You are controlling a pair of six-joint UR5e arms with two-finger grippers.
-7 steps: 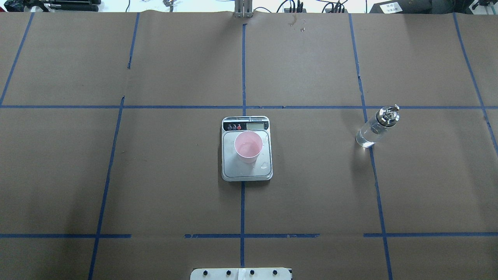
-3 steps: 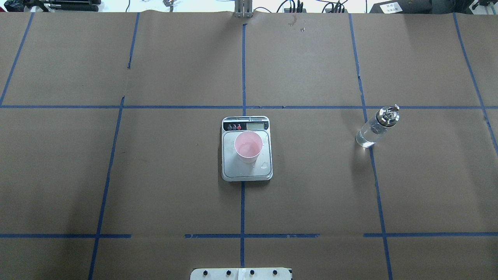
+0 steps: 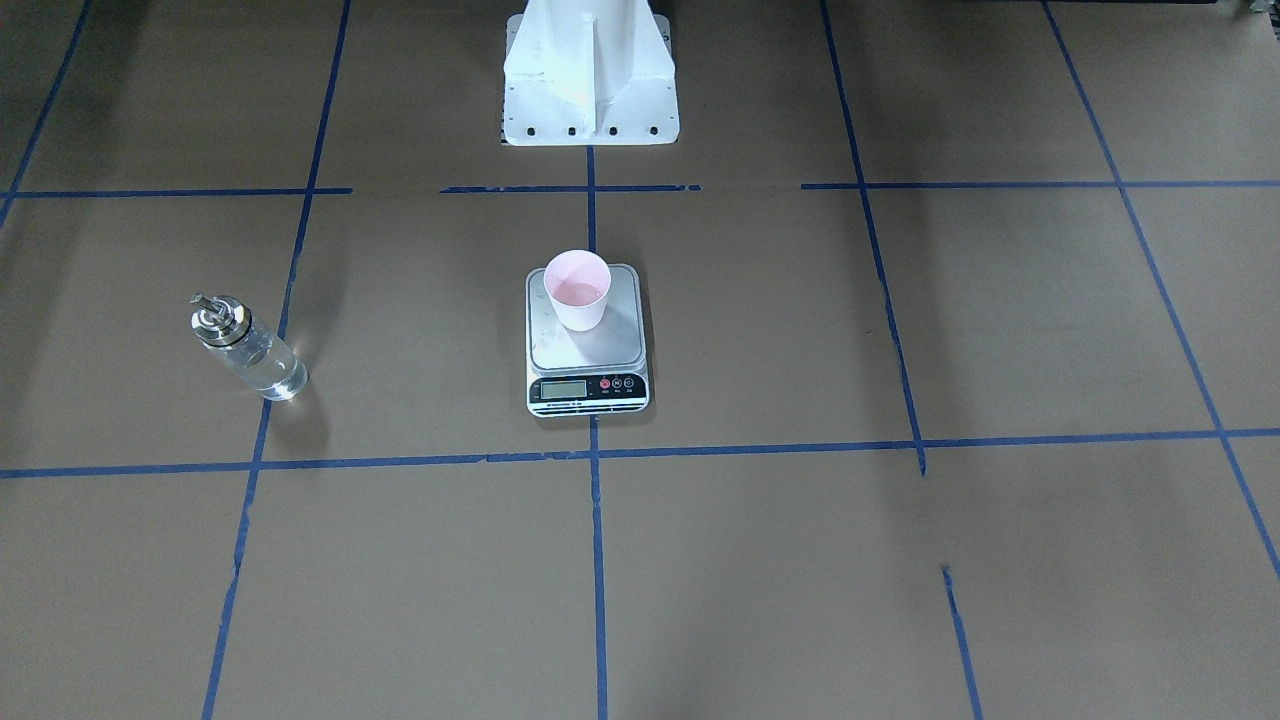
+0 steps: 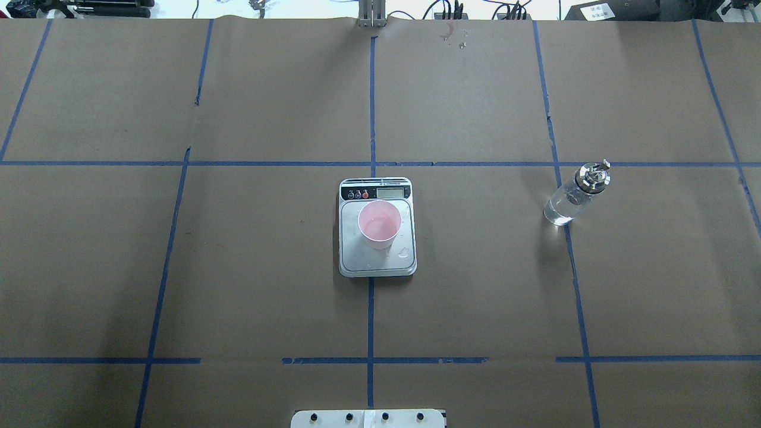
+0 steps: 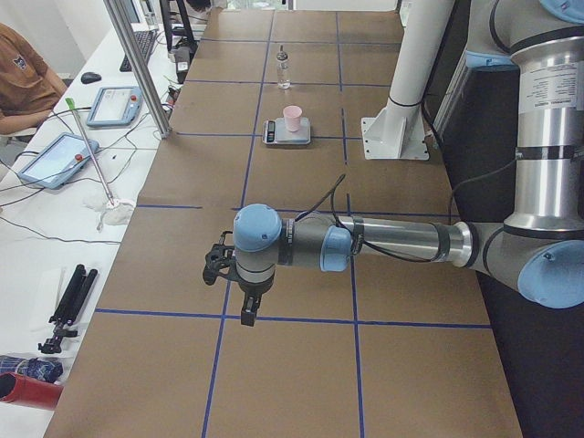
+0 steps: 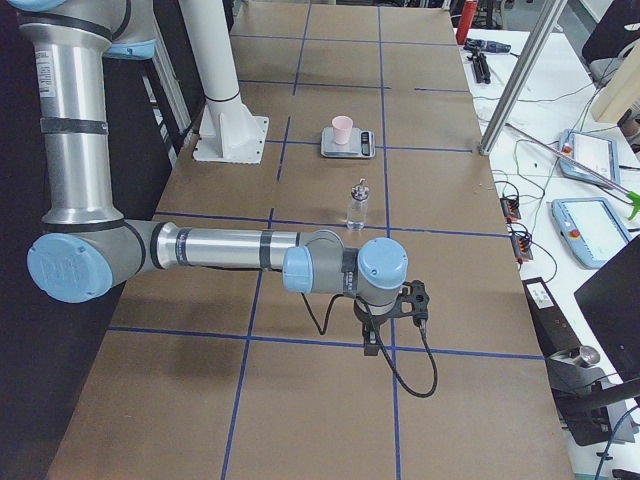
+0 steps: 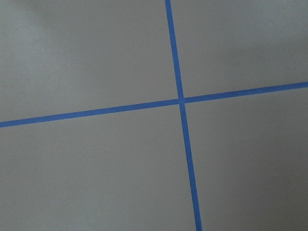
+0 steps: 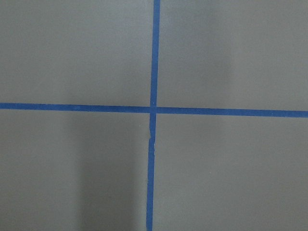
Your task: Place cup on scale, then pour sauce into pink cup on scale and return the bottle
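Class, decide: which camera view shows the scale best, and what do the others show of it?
Overhead exterior: the scale appears largest, platform and panel both plain. Front-facing shows it nearly as well, panel nearest. Both side views show it small and far. The wrist views miss it.

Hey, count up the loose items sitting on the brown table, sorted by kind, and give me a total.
Pink cup: 1
Scale: 1
Glass bottle: 1
Total: 3
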